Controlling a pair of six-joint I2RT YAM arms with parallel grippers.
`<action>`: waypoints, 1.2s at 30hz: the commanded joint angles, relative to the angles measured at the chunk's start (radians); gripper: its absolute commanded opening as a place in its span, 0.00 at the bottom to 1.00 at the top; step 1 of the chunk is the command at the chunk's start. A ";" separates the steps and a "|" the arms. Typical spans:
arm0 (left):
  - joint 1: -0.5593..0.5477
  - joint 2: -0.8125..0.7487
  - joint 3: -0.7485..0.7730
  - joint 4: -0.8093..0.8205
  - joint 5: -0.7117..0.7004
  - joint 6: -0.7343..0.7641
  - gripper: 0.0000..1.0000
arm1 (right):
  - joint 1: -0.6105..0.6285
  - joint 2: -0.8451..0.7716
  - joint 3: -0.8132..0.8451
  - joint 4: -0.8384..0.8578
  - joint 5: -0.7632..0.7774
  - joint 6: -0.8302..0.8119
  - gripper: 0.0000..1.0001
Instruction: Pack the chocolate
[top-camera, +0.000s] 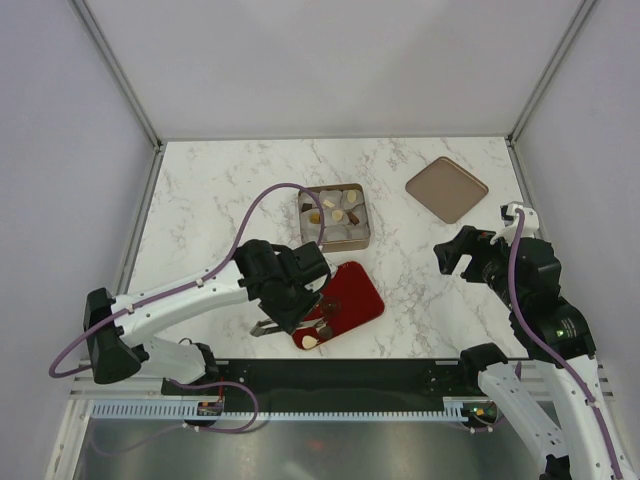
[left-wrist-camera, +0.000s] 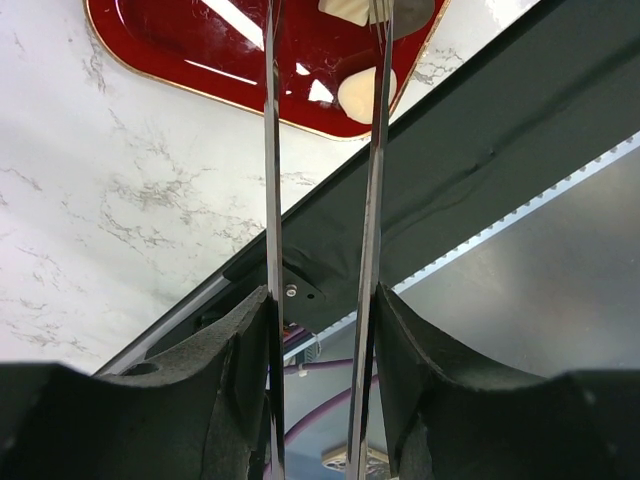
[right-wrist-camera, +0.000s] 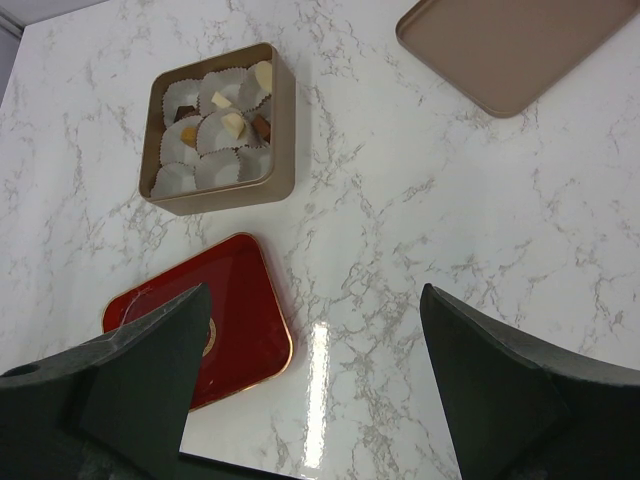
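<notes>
Chocolate pieces lie in two places. Several sit in paper cups inside the square tin box (top-camera: 369, 222), among them a cream piece (right-wrist-camera: 234, 124). On the red tray (top-camera: 352, 290) lie a cream chocolate (top-camera: 311, 342) and a darker one (top-camera: 322, 327). My left gripper (top-camera: 291, 308) hovers over the tray's near end, shut on metal tongs (left-wrist-camera: 272, 200). Their right blade crosses over the cream chocolate (left-wrist-camera: 366, 93), and their tips leave the wrist view at the top. My right gripper (top-camera: 461, 256) hangs open above bare table at the right, its fingers (right-wrist-camera: 150, 370) wide apart.
The tan lid (top-camera: 446, 188) lies flat at the back right, apart from the box. The black base rail (left-wrist-camera: 480, 150) runs along the table's near edge just below the tray. Grey walls enclose the marble table (top-camera: 220, 200).
</notes>
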 joint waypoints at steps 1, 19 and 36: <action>-0.007 0.018 0.036 -0.025 0.001 0.028 0.50 | 0.000 -0.014 0.034 0.011 0.003 0.002 0.94; -0.006 0.039 0.220 -0.086 -0.091 0.000 0.53 | 0.000 -0.032 0.028 0.006 0.017 -0.001 0.94; -0.009 0.013 0.144 -0.098 0.109 0.060 0.50 | -0.001 -0.040 0.028 0.002 0.018 -0.003 0.94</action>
